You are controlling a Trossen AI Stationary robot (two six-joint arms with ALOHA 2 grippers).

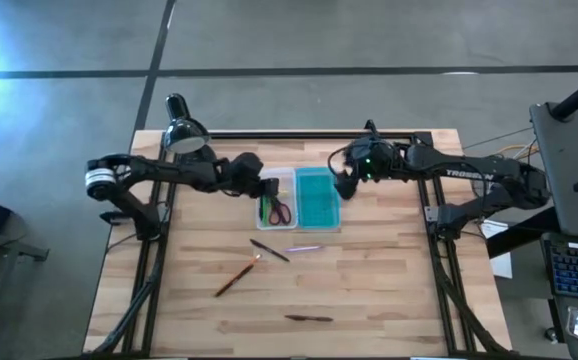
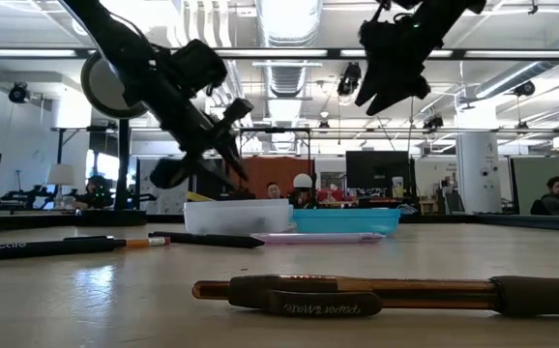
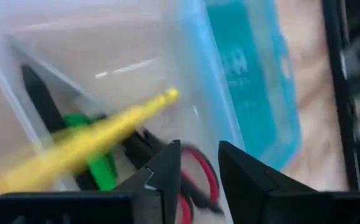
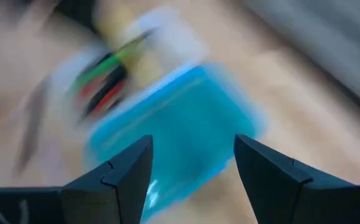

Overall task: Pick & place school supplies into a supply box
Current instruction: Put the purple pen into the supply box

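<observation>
The supply box lies open at mid-table, with a clear tray half [image 1: 281,190] and a teal lid half [image 1: 319,198]. Red-handled scissors [image 3: 200,160], a green pen [image 3: 99,165] and a dark pen lie in the tray. A blurred yellow pencil [image 3: 86,140] slants into the tray beside my left gripper [image 3: 198,152], which hangs open over the tray's left side [image 1: 267,188] with nothing between its fingers. My right gripper [image 4: 192,140] is open above the teal lid [image 4: 174,130]. A dark pen [image 1: 269,250], a lilac pen [image 1: 304,249], an orange pencil [image 1: 237,275] and a brown pen [image 1: 309,318] lie on the table.
A black desk lamp [image 1: 181,130] stands at the table's far left corner, beside my left arm. The loose pens lie on the near half of the wooden table [image 1: 389,290], with bare wood to their left and right.
</observation>
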